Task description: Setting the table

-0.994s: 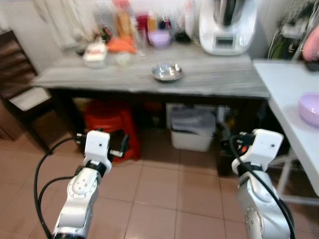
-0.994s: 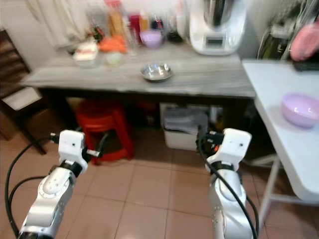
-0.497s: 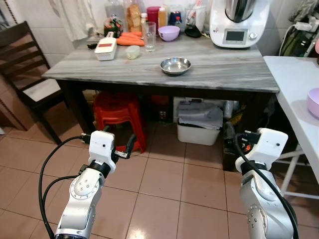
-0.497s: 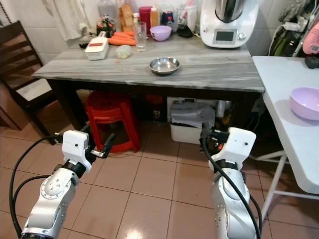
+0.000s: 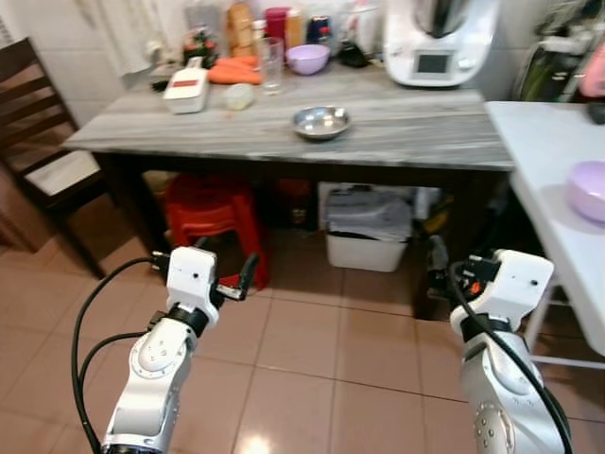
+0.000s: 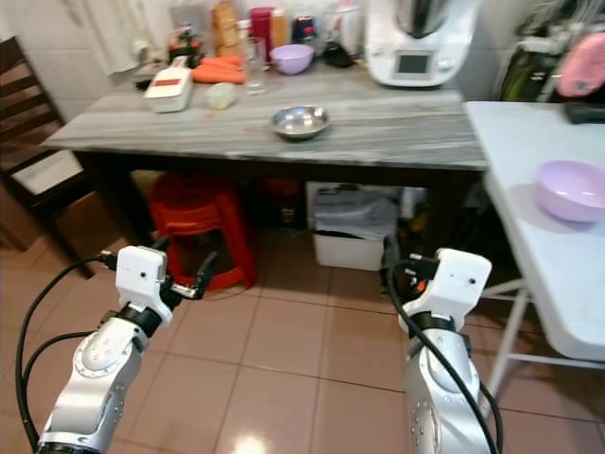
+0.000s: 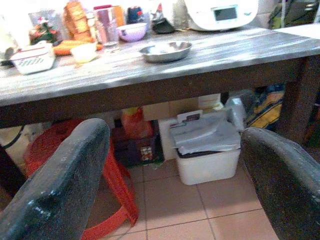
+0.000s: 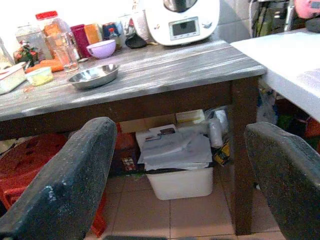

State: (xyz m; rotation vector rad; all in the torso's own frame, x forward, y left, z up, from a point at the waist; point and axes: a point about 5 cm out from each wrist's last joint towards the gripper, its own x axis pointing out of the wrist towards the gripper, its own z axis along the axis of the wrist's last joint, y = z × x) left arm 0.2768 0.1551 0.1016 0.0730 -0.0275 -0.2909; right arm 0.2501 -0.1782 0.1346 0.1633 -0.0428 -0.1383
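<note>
A steel bowl (image 5: pixel 320 121) sits in the middle of the grey marble table (image 5: pixel 425 142). Behind it stand a small purple bowl (image 5: pixel 308 59), a glass (image 5: pixel 270 65), carrots (image 5: pixel 233 72) and a white container (image 5: pixel 186 91). A larger purple bowl (image 5: pixel 588 189) rests on the white table (image 5: pixel 539 161) at the right. My left gripper (image 7: pixel 175 135) is open and holds nothing, above table height over the tiled floor, short of the grey table. My right gripper (image 8: pixel 181 131) is likewise open, above table height and pointed level forward.
Under the grey table stand a red stool (image 5: pixel 210 213) and a white bin (image 5: pixel 367 248). A dark wooden chair (image 5: pixel 43 142) is at the left. A white kitchen machine (image 5: pixel 438 43) stands at the table's back right. Tiled floor (image 5: pixel 312 359) lies between me and the table.
The head view has shifted and sharpened as I move; the tables sit slightly differently in the picture. Both grippers stay open and above table height, holding nothing.
</note>
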